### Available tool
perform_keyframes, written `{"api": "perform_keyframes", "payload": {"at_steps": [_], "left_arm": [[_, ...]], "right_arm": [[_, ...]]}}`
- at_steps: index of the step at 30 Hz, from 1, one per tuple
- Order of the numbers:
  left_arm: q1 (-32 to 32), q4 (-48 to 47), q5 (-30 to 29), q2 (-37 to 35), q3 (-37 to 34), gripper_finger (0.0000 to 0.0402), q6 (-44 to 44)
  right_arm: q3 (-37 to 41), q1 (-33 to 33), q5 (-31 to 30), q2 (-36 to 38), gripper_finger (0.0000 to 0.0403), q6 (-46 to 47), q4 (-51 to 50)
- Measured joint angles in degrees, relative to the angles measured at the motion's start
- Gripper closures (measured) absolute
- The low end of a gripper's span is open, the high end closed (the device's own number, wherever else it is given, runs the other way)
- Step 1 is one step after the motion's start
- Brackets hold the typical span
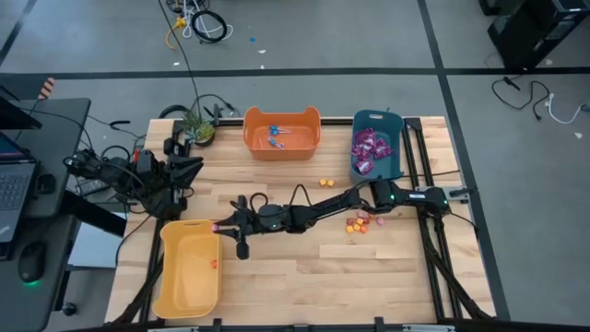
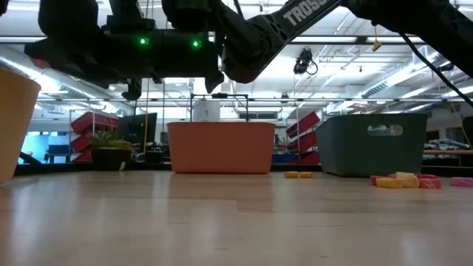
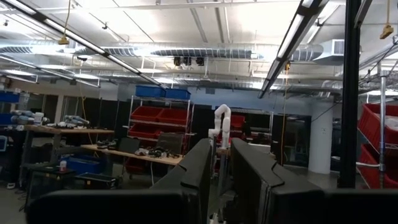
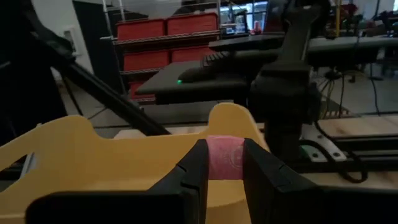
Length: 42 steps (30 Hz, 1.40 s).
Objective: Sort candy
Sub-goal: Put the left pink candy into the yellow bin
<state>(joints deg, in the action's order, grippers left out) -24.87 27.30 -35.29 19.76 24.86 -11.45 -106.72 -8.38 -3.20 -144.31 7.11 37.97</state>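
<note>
right gripper [image 4: 221, 163]: extended across the table to the yellow bin's [image 1: 175, 277] rim, clenched on a pink candy piece [image 4: 224, 158]
pink candy piece: pinched between the two dark fingers [image 4: 193, 168], seen in the high view at the bin's upper right corner, just over the rim
yellow bin: at the table's front-left; one small orange piece [image 1: 213, 264] is seen inside near its right wall
left gripper [image 3: 214, 180]: parked at the table's left edge, raised and aimed into the room; a narrow gap is seen between the fingers, nothing is held
orange bin [image 1: 281, 134]: at the back centre; blue-wrapped lollipops [image 1: 276, 136] are held in it
teal bin [image 1: 376, 145]: at the back right; shiny purple packets [image 1: 367, 150] are piled in its left half
loose pile [image 1: 359, 222]: small orange, yellow and red pieces on the wood table [image 1: 304, 277], just beside the right arm's base end
stray pieces [image 1: 324, 183]: two, orange-yellow, lying side by side between the orange bin and the right arm
potted plant [image 1: 195, 127]: at the table's back-left corner
</note>
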Motion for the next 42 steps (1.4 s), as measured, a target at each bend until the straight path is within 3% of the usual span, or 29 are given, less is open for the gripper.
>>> {"api": "perform_keyframes", "payload": {"at_steps": [5, 13, 29, 42], "left_arm": [[0.0, 0.13, 0.0, 0.01, 0.0, 0.0335, -0.08], [-0.02, 0.64, 0.0, -0.01, 0.0, 0.0335, 0.07], [0.0, 0.73, 0.0, 0.01, 0.0, 0.0335, 0.11], [0.01, 0.39, 0.28, -0.04, 0.02, 0.0335, 0.2]], "right_arm": [[-3.09, 0.28, 1.59, -0.02, 0.0332, -1.15, -2.1], [-12.9, -0.45, 1.68, 0.0, 0.0332, -5.76, -15.08], [-13.18, -1.47, 1.51, -0.04, 0.0332, -3.02, -21.02], [-13.16, -0.94, 2.09, -3.87, 0.0332, 0.84, -16.02]]}}
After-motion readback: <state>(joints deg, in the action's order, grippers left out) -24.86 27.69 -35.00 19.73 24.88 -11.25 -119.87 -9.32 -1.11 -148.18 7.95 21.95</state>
